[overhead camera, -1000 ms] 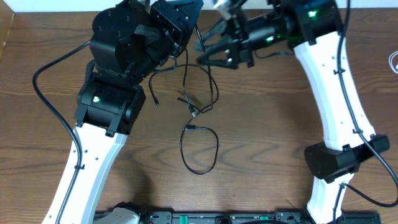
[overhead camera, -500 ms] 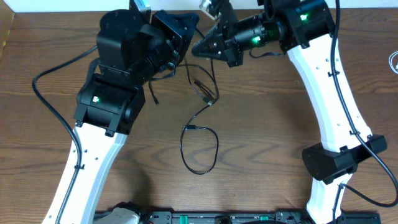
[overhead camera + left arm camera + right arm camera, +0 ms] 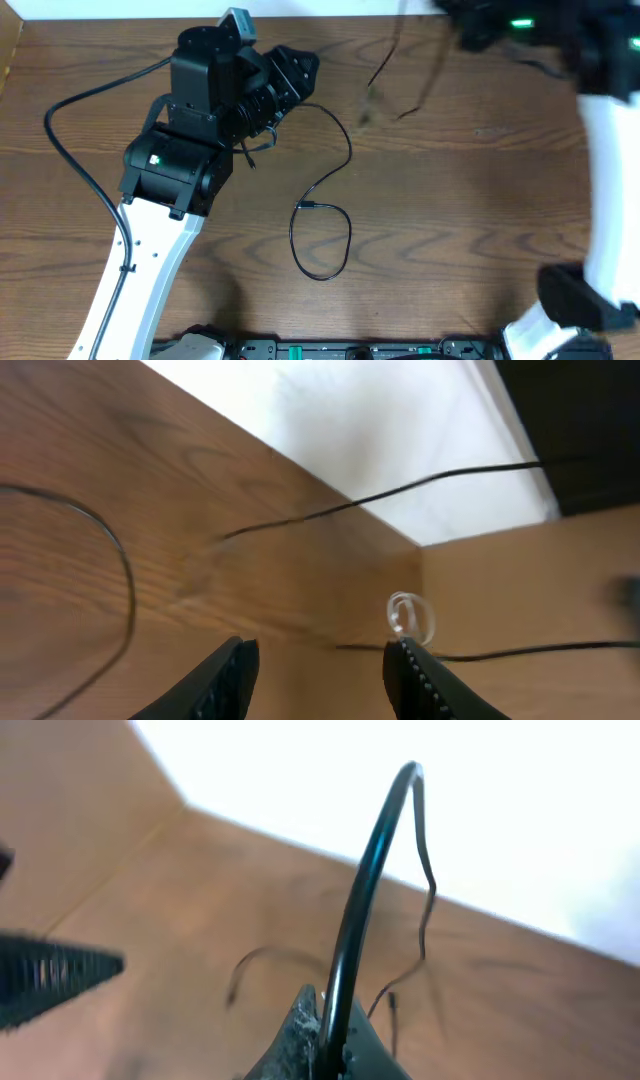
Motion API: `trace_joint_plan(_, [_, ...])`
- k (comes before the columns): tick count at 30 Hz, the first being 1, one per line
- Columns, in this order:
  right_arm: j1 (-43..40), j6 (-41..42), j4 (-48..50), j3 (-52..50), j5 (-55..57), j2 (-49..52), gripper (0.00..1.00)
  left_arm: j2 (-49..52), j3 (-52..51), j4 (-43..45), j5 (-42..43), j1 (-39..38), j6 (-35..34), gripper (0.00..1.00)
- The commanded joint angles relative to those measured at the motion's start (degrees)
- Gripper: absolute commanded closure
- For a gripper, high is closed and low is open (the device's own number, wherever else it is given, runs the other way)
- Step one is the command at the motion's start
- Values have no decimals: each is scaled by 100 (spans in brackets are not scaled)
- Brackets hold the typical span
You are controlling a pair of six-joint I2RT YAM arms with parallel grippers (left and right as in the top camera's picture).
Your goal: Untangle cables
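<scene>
Overhead, the left gripper (image 3: 303, 68) sits near the counter's (image 3: 450, 220) far edge, left of centre; the left wrist view shows its jaws apart with nothing between them. A black cable (image 3: 322, 240) runs from just beside it toward mid-counter, then curves down into a loop closer to the near edge. Further right, a second cable (image 3: 383, 68), blurred, hangs lifted by the far edge. The right gripper (image 3: 325, 1025), toward the far right corner, is clamped on that cord.
</scene>
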Motion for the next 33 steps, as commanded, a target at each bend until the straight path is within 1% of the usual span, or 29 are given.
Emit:
trace_joint_plan(1, [-651,702,-4,55,684,-542,99,-52,0,-79,-79,9,721,54])
trace_joint_plan(3, [-988,791,-81,55,984,-645,99,-52,-2,-142,-81,9,721,54])
trace_joint_plan(5, [-1364,962,-232,55,1530,-682,99,-44,-2,-186,-81,9,728,54])
trace_joint_plan(10, [-2116,1462,-684,52,2870,-599,99,-24,-2,-334,-81,9,1178,54])
trace_joint_plan(13, [-2555,1755,-907,52,3399,-496,99,-24,-2,-433,-81,9,1235,54])
trace_joint_plan(18, [-3235,2011,-1054,52,3751,-332,99,-24,-2,-566,-81,9,1235,54])
trace_joint_plan(24, [-4046,2592,-1357,52,4288,-7,99,-24,-7,-590,-81,9,1235,53])
trace_joint_plan(26, [-4374,2828,-1539,52,4485,175,99,-24,-7,-588,-81,9,1235,54])
trace_joint_plan(29, [-4795,3034,-1731,52,4494,520,99,-20,-7,-590,-81,9,1235,53])
trace_joint_plan(33, [-5152,3193,-1853,52,4496,1016,99,-20,-7,-590,-79,9,1233,54])
